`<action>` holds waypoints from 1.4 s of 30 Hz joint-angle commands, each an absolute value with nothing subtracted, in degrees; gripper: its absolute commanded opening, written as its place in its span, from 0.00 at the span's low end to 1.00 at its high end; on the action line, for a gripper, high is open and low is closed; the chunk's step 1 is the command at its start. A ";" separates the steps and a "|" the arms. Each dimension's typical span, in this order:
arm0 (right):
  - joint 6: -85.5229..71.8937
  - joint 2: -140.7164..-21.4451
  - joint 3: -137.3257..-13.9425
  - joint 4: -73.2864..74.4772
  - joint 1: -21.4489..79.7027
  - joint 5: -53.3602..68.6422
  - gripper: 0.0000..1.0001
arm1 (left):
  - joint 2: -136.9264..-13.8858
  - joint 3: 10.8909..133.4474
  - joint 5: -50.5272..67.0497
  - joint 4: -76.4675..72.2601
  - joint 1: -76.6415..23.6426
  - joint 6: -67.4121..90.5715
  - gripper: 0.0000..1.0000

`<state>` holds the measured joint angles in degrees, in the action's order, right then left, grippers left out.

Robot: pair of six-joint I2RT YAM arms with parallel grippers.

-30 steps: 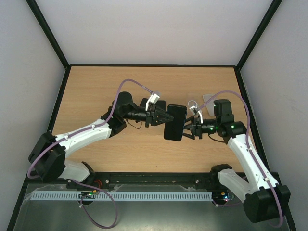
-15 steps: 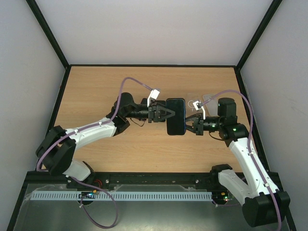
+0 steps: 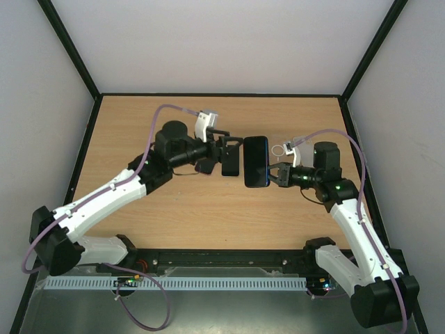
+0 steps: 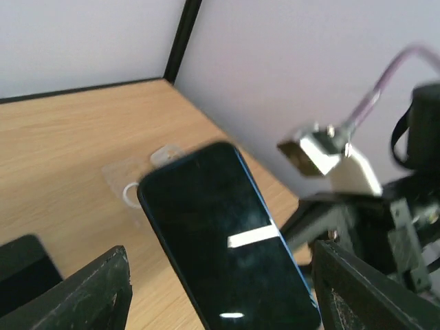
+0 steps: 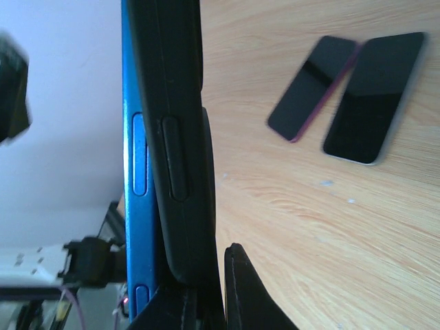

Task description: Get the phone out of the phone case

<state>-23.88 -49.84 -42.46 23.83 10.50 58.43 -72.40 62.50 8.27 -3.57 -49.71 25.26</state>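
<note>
Top external view — the phone (image 3: pixel 255 161) stands on its edge in the air, pinched tight at one side by the right gripper (image 3: pixel 278 174). Just past the phone's other side hangs the left gripper (image 3: pixel 224 154), fingers spread wide, holding nothing. Two more phones (image 5: pixel 375 96) lie on the table (image 5: pixel 309 227) beyond.

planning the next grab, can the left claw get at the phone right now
Probably yes: the left claw is open just beside the phone, with nothing between them; the right claw grips only the opposite edge.
</note>
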 commanded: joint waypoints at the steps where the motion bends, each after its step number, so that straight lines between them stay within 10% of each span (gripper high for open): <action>1: -28.59 -49.51 -42.69 23.45 10.24 46.40 0.02 | -75.40 61.99 -17.46 3.43 -60.72 14.02 0.71; 15: -30.43 -47.99 -40.06 22.76 10.20 41.13 0.02 | -92.31 67.09 -43.27 -0.36 -78.45 -5.63 0.81; 42: -31.47 -46.32 -38.17 21.70 10.20 48.51 0.02 | -101.93 70.02 -54.14 -10.48 -78.90 -14.59 0.65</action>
<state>-30.04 -47.99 -37.95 25.02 10.13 42.63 -100.47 68.75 -48.64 -8.51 -78.83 -11.57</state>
